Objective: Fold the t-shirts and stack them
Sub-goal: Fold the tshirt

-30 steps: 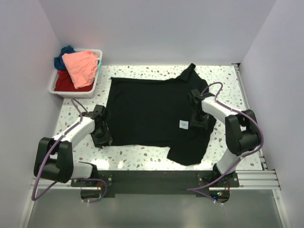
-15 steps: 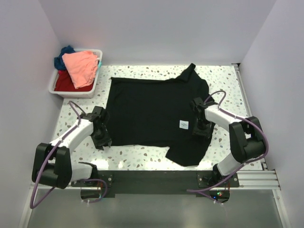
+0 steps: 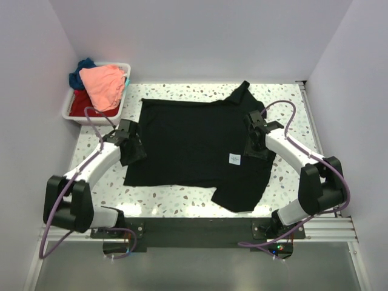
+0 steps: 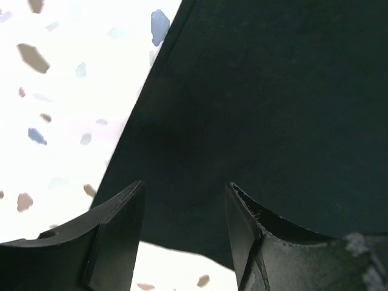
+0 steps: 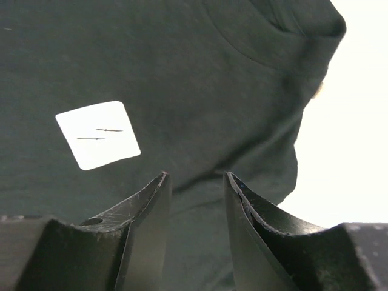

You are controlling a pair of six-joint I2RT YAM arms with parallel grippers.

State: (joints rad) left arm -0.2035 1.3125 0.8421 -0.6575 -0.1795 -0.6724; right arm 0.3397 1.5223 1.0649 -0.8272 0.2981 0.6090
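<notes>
judging by how it lies, the black t-shirt (image 3: 194, 142) is thin, limp cloth: light and nothing to break, but it will sag, drag and crease rather than hold a shape. it wants a pinch at an edge or corner, two matched points at once, not a poke in the middle. it is spread flat on the speckled table (image 3: 182, 200), collar end toward the right arm and hem toward the left. one sleeve points at the back wall and the other toward the near edge. the left gripper (image 3: 130, 147) sits low on the hem edge; its wrist view shows the fingers spread with black cloth under the gap, nothing visibly clamped. the right gripper (image 3: 257, 147) is over the collar area just beside the white neck label (image 5: 97, 133), fingers parted too (narrower gap, cloth below, no pinch that i can see). best holds by my read: the hem edge for the left and the shoulder by the collar for the right, lifting low so the slack doesn't tuck under. the salmon-pink t-shirt (image 3: 103, 85), red t-shirt (image 3: 82, 106) and dark blue t-shirt (image 3: 79, 68) are heaped unfolded in the white bin (image 3: 91, 119) at back left, well apart from the black one.
</notes>
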